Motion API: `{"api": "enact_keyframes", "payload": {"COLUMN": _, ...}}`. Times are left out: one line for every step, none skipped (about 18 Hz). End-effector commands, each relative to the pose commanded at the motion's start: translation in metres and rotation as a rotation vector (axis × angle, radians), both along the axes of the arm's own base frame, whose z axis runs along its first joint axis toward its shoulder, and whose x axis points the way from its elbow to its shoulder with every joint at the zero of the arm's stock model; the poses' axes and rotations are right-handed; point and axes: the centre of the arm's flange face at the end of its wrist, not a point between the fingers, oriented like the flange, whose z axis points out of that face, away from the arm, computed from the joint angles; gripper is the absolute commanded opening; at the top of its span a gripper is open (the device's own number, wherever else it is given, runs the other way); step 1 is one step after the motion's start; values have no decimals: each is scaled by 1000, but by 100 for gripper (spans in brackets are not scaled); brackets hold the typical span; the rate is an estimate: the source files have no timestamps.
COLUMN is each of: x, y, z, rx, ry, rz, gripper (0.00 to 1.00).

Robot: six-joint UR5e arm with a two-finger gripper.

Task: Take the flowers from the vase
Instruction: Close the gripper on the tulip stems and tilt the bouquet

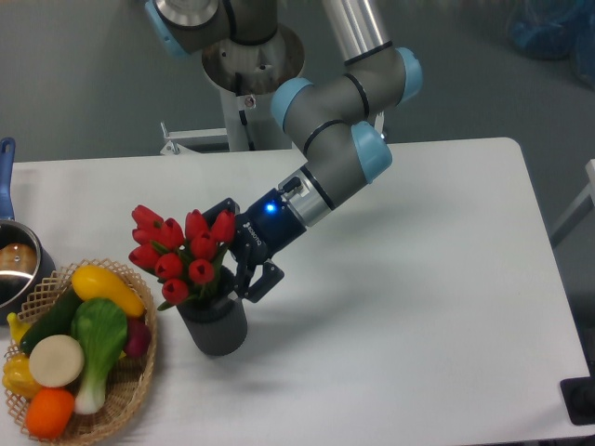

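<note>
The flowers (181,249), a bunch of red tulips with green leaves, stand in the dark grey vase (217,327) at the table's front left. My gripper (233,253) comes in from the right at the level of the stems just above the vase rim. It is open, with one finger behind the blooms and the other in front near the rim. The fingertips are partly hidden by the tulips, and I cannot tell whether they touch the stems.
A wicker basket (136,390) of vegetables sits just left of the vase. A metal pot (13,268) with a blue handle stands at the left edge. The white table (418,307) stretches to the right, and the robot base stands behind it.
</note>
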Motion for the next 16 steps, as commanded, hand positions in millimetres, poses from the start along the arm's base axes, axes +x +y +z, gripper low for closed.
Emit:
{"api": "enact_keyframes", "payload": {"x": 2, "y": 5, "z": 0, "rx": 1, "ry": 1, "rz": -9, "gripper": 98}}
{"api": "enact_keyframes", "payload": {"x": 2, "y": 5, "z": 0, "rx": 2, "ry": 2, "rz": -9, "gripper": 98}}
{"api": "enact_keyframes", "payload": {"x": 2, "y": 6, "z": 1, "rx": 2, "ry": 3, "rz": -10, "gripper": 98}}
{"api": "enact_keyframes", "payload": {"x": 2, "y": 6, "z": 2, "rx": 2, "ry": 3, "rz": -10, "gripper": 97}}
{"api": "enact_keyframes", "payload": {"x": 5, "y": 7, "z": 2, "rx": 1, "ry": 1, "rz": -13, "gripper": 94}}
{"api": "enact_keyframes", "payload": {"x": 5, "y": 7, "z": 2, "rx": 0, "ry": -1, "rz": -12, "gripper": 86}}
{"api": "enact_keyframes", "payload": {"x": 4, "y": 7, "z": 2, "rx": 0, "ry": -1, "rz": -13, "gripper": 80}}
{"api": "enact_keyframes", "payload": {"x": 5, "y": 7, "z": 0, "rx": -1, "ry": -2, "rz": -13, "gripper": 76}}
{"api": "enact_keyframes", "payload": {"x": 5, "y": 7, "z": 0, "rx": 1, "ry": 1, "rz": -15, "gripper": 73}}
{"api": "enact_keyframes", "payload": {"x": 6, "y": 6, "z": -1, "rx": 1, "ry": 1, "rz": -15, "gripper": 70}}
{"api": "enact_keyframes", "payload": {"x": 6, "y": 6, "z": 0, "rx": 1, "ry": 1, "rz": -15, "gripper": 66}}
{"api": "enact_keyframes", "payload": {"x": 7, "y": 5, "z": -2, "rx": 0, "ry": 0, "rz": -15, "gripper": 62}}
{"api": "enact_keyframes", "payload": {"x": 7, "y": 4, "z": -2, "rx": 0, "ry": 0, "rz": -14, "gripper": 56}}
{"api": "enact_keyframes", "payload": {"x": 8, "y": 4, "z": -3, "rx": -1, "ry": -1, "rz": -14, "gripper": 51}}
{"api": "enact_keyframes", "payload": {"x": 8, "y": 4, "z": -4, "rx": -2, "ry": -3, "rz": -14, "gripper": 49}}
{"api": "enact_keyframes", "payload": {"x": 8, "y": 4, "z": -4, "rx": -2, "ry": -3, "rz": -14, "gripper": 47}}
